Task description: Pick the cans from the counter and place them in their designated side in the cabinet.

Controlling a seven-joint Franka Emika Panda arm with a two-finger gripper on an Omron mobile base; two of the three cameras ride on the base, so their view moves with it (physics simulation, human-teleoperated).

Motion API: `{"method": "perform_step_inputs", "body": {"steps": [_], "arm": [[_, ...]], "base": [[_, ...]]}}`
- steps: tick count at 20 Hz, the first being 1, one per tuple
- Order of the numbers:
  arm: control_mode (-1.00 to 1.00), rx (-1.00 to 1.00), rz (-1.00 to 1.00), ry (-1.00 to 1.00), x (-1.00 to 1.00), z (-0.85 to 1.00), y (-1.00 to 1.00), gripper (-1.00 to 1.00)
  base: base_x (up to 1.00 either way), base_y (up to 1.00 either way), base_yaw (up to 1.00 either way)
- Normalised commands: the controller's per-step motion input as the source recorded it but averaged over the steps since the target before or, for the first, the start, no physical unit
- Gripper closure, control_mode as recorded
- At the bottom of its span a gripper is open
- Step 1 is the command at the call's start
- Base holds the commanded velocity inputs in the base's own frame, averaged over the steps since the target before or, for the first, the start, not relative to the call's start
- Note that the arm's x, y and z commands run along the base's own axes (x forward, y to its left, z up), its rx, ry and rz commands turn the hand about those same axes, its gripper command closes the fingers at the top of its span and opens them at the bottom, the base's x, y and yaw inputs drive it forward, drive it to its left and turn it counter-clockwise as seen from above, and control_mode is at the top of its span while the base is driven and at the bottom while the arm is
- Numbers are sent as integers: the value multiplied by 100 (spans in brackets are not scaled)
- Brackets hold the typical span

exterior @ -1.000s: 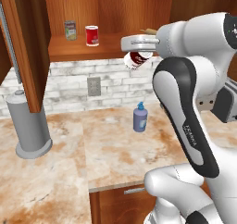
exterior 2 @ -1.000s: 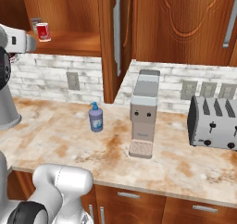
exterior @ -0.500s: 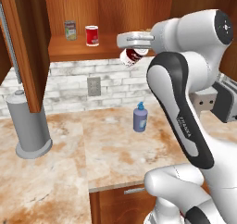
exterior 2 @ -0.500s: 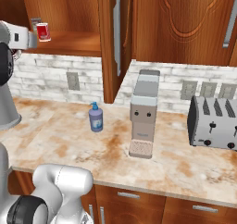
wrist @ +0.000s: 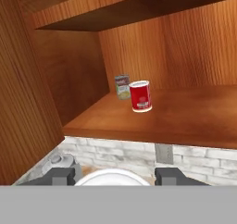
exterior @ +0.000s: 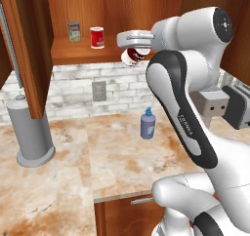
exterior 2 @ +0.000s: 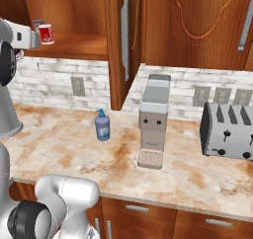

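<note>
Gripper [exterior: 133,49] at front edge of cabinet [exterior: 122,6] shelf, closed on one dark red can [exterior: 131,57], can tilted, just off shelf lip. On shelf toward left back corner: one bright red can [exterior: 97,37], one pale-labelled can [exterior: 74,32] beside it. Counter [exterior: 112,157]: one blue soap bottle [exterior: 148,125], one grey canister [exterior: 32,135] near left edge.

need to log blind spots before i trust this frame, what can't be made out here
- Gripper grip: in the left base view the hand covers the top of the dark red can, so contact is unclear.
- Same can in the hand view: only a pale curved top shows at the bottom edge.
- Pale can: partly behind the bright red can; label too small to read.
- Toaster: cut off by the right base view's edge.
</note>
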Motion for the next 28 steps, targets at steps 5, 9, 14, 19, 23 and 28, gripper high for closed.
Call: {"method": "perform_step_inputs", "body": {"steps": [5, 9, 14, 19, 23, 28], "arm": [[-100, 0, 0, 0, 16, 0, 14, 100], [-100, 0, 0, 0, 19, 0, 7, 100], [-100, 0, 1, 0, 22, 0, 9, 100], [-100, 0, 1, 0, 21, 0, 12, 100], [-100, 0, 1, 0, 18, 0, 9, 100], [-100, 0, 1, 0, 20, 0, 10, 100]], "base": [[0, 0, 0], [0, 0, 0], [0, 0, 0], [0, 0, 0], [0, 0, 0], [0, 0, 0]]}}
